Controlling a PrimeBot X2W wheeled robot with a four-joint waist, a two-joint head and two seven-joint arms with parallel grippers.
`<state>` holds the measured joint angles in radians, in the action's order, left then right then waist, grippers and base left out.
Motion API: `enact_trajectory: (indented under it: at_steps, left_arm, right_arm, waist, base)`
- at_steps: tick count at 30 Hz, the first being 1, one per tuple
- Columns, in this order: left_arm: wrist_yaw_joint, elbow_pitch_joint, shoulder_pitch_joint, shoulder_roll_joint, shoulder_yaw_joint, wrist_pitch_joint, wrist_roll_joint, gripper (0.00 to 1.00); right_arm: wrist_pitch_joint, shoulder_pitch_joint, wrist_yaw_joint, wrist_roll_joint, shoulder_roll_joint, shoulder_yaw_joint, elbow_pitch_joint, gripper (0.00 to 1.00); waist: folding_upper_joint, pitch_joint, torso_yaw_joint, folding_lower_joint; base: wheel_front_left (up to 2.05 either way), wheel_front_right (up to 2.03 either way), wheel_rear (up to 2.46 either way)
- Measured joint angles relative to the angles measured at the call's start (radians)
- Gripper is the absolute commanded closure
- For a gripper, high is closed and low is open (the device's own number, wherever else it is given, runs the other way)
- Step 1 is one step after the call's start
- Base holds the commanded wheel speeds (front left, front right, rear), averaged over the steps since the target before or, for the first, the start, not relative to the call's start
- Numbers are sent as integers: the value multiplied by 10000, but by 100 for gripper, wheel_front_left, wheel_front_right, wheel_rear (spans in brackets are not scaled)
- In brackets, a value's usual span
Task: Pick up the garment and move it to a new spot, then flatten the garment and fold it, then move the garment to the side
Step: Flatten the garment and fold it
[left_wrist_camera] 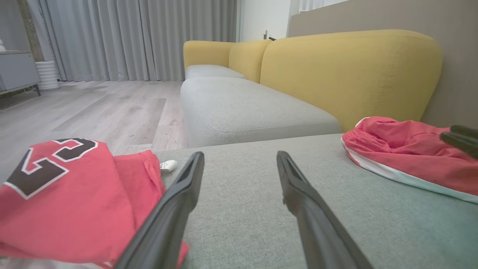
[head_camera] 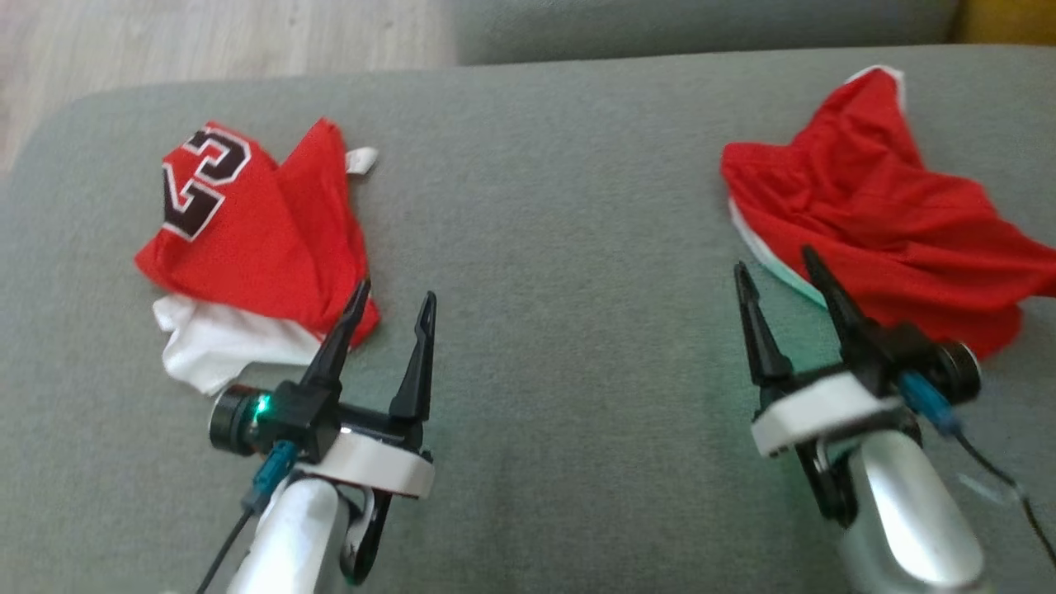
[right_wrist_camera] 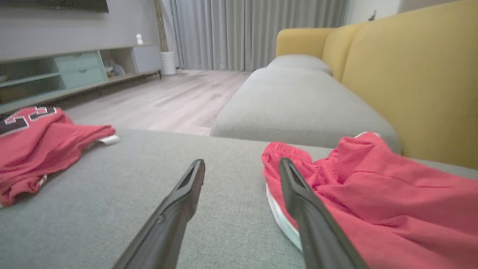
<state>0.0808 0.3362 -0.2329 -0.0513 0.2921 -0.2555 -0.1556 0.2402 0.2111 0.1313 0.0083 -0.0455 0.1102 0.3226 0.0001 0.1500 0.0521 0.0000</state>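
Observation:
Two red garments lie on the grey sofa cushion. A crumpled red jersey with a black-and-white number and a white underside lies at the left. A rumpled red garment with white trim lies at the right. My left gripper stands open just right of the jersey's lower corner, one finger over its edge. My right gripper is open at the trimmed garment's left edge, its right finger over the cloth. The left wrist view shows the open left gripper over bare cushion; the right wrist view shows the open right gripper beside the trimmed garment.
Bare cushion stretches between the two garments. A second grey seat with yellow backrests lies beyond. Wooden floor runs past the cushion's far left edge, with a low cabinet and curtains beyond.

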Motion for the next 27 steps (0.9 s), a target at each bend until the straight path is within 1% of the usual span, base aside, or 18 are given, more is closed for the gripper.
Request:
enact_trajectory:
  at_steps: [5, 8, 9, 13, 19, 25, 27]
  left_arm:
    - [4, 2, -329, 10, 104, 0, -2, 0]
    - [19, 6, -488, 19, 224, 0, -4, 0]
    - [19, 8, -576, 31, 284, 0, -27, 0]
    - [17, 12, -748, 38, 301, 0, -40, 0]
    - [-15, 6, -787, 46, 337, 0, -151, 0]
    - [-31, 4, -810, 50, 441, 0, -221, 0]
    - [-102, 6, -859, 52, 479, 0, -221, 0]
  right_arm:
    - [-748, 1339, 0, -472, -10, -109, 1498, 0]
    - [-1011, 2217, 0, -888, -27, -623, 2383, 0]
    - [-1116, 2707, 0, -1022, -35, -1074, 2974, 0]
    - [-1172, 3374, 0, -1522, -77, -1666, 4044, 0]
    - [-905, 4082, 0, -2318, -84, -2815, 5101, 0]
    - [-717, 4655, 0, -2803, -82, -3699, 5887, 0]
    - [-719, 4840, 0, -2947, -84, -3954, 6153, 0]
  waist:
    - [0, 463, 402, 1]
    - [0, 766, 686, 1]
    - [0, 964, 889, 2]
    - [0, 1331, 1259, 2]
    - [0, 1679, 1565, 2]
    - [0, 1791, 1567, 1]
    - [0, 1800, 1545, 1]
  base:
    - [0, 0, 0]
    - [0, 0, 0]
    - [0, 0, 0]
    - [0, 0, 0]
    - [0, 0, 0]
    - [0, 0, 0]
    - [0, 0, 0]
